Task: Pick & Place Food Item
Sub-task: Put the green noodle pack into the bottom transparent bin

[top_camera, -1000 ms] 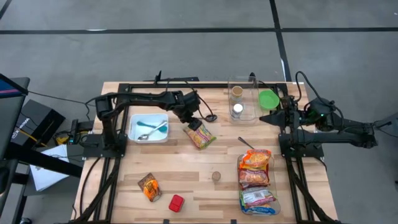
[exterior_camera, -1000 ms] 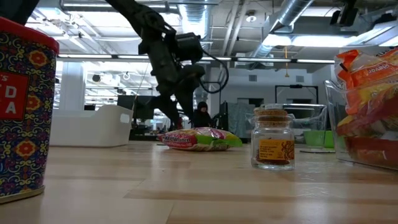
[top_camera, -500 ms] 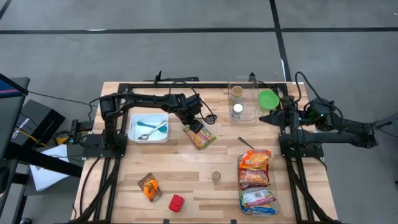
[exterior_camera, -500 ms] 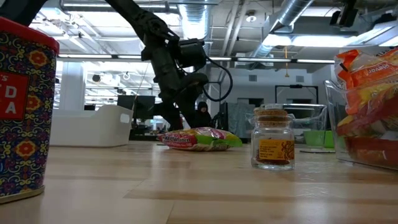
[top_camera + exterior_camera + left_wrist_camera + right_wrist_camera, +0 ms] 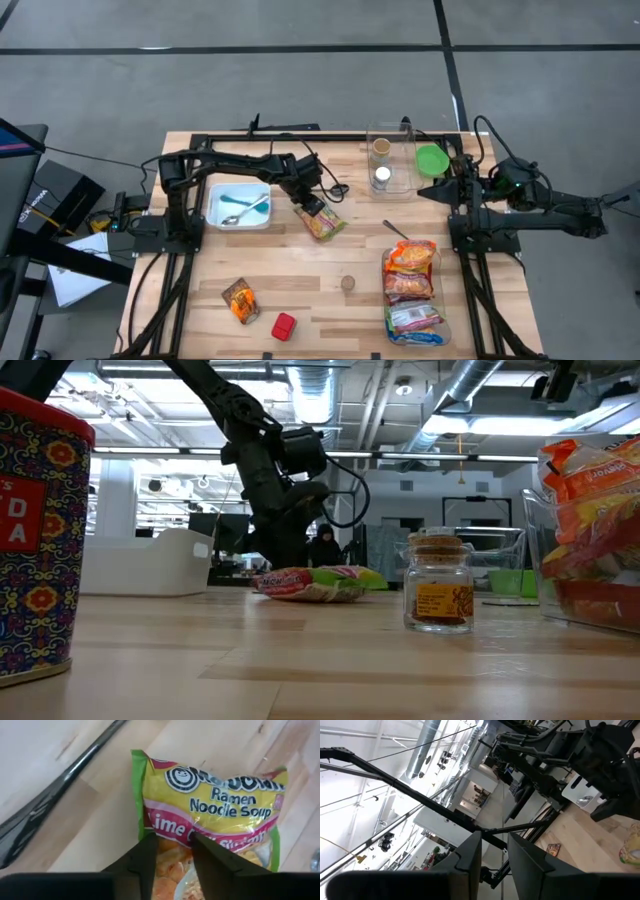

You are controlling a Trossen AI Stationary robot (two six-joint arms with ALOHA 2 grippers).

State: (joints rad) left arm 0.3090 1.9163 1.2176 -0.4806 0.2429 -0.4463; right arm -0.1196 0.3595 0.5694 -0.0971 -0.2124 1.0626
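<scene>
The noodle pack (image 5: 321, 220) lay under the left gripper (image 5: 309, 203). The tub (image 5: 238, 207) sat just left of it, the box (image 5: 391, 160) to its right.

The packet (image 5: 210, 815) reads "Ramen Noodle Soup".

Light wooden desk (image 5: 310, 270), planked, ringed by a black frame. Directly on it: white bin (image 5: 238, 207) with a spoon inside, toward the left; ramen noodle soup packet (image 5: 320, 217) near the middle, just beside the bin; clear box (image 5: 391, 162) holding two jars at the back; green bowl (image 5: 432, 159) beside that box; clear tray (image 5: 412, 292) of snack packets at front right; small cork-topped jar (image 5: 347, 283) near centre front; orange snack packet (image 5: 240, 301) and red tin (image 5: 284, 326) at front left.
</scene>
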